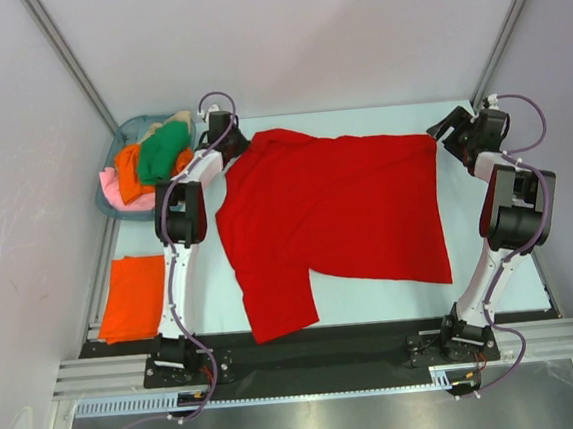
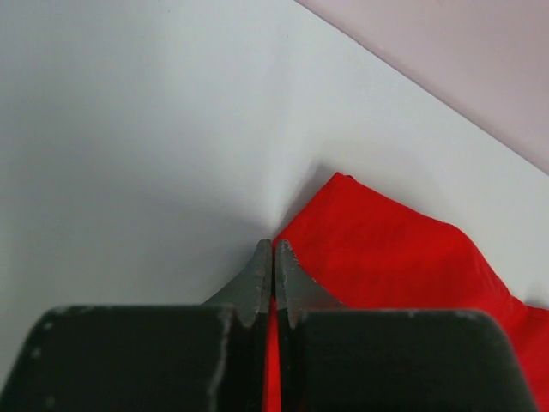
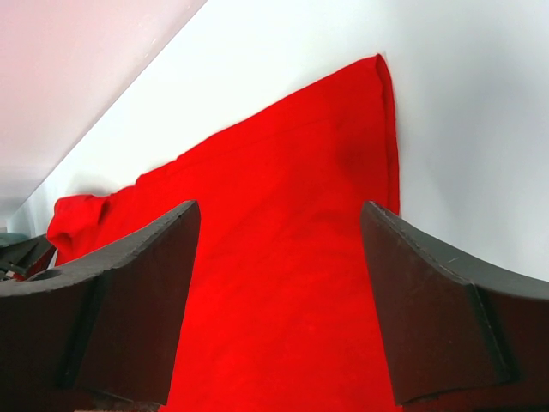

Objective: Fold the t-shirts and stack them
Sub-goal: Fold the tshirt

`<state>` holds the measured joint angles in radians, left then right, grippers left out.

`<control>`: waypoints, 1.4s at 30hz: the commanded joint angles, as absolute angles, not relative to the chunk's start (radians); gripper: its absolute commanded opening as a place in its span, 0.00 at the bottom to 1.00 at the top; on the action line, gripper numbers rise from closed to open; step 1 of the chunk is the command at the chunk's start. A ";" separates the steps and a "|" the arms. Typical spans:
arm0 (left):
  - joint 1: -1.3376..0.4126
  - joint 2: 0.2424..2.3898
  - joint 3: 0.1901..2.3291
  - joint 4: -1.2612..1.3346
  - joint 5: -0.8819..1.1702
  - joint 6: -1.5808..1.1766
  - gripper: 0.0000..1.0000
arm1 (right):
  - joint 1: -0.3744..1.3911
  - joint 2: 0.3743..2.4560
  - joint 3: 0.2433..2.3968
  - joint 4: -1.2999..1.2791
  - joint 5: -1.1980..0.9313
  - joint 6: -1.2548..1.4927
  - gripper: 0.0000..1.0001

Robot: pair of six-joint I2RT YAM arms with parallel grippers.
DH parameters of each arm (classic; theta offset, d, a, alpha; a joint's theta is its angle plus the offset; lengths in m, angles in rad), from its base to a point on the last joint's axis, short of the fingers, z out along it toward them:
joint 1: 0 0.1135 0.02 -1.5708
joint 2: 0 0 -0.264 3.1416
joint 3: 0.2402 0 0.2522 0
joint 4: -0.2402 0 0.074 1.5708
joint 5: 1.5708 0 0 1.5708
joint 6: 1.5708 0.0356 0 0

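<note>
Left gripper pinches red t-shirt lying crosswise, hem toward the spread-apart right gripper, one sleeve pointing nearward.

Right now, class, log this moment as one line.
left pincer: shut on bright red cloth t-shirt | right pincer: open

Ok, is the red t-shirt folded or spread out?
Spread out: the red t-shirt lies open and flat across the table, left gripper pinching one edge.
</note>
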<state>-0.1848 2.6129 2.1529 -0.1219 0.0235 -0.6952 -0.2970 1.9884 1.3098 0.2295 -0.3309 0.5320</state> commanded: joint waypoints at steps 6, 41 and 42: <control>-0.206 2.490 2.200 -0.130 -0.044 -0.606 0.01 | -0.291 2.100 1.466 0.166 -0.285 0.511 0.81; -0.235 2.298 2.102 -0.046 0.132 -0.647 0.00 | -0.267 2.597 2.255 -0.328 -0.207 0.330 0.47; -0.236 2.293 2.095 -0.038 0.140 -0.655 0.00 | -0.262 2.606 2.273 -0.362 -0.198 0.324 0.42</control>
